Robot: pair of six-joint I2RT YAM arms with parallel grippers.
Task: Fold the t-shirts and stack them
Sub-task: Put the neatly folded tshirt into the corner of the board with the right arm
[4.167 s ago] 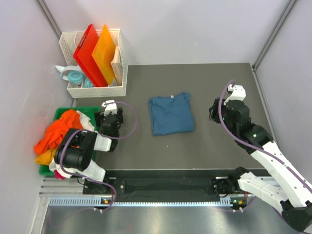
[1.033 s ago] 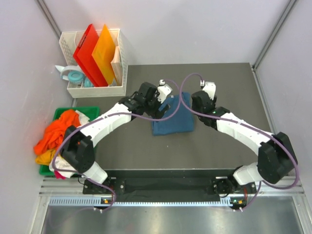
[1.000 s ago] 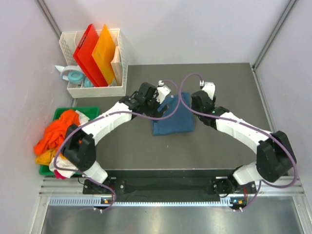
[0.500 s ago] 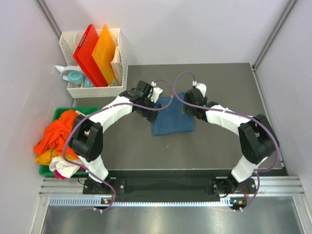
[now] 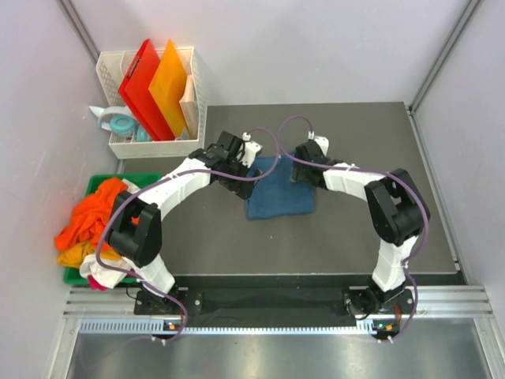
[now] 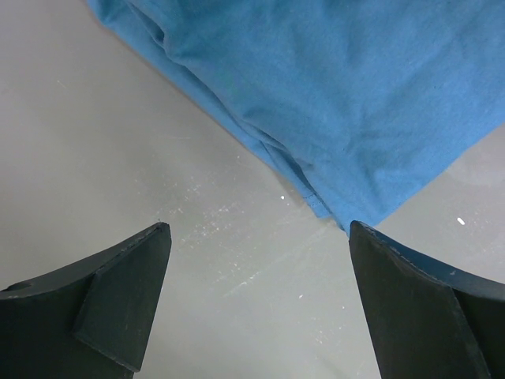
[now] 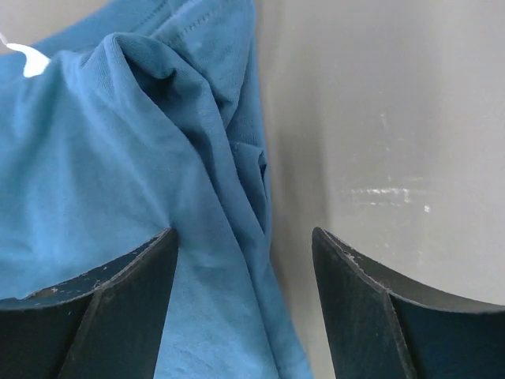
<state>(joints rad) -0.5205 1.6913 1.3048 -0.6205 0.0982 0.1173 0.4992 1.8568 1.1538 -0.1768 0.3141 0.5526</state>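
Note:
A dark teal-blue t-shirt lies partly folded on the grey table. My left gripper is open at its left edge. In the left wrist view the gripper has bare table between its fingers, and the shirt has a hem corner just ahead by the right finger. My right gripper is open at the shirt's far right corner. In the right wrist view the gripper straddles the bunched right edge of the shirt. Orange, yellow and white shirts lie heaped at the left.
The heap sits in a green bin at the table's left edge. A white basket at the back left holds upright red and orange boards. A pale teal object lies in it. Grey walls enclose the table.
Both arms swung in from the table's sides to the blue shirt. Over the last second the right gripper moved towards its far right corner. The shirt has not moved.

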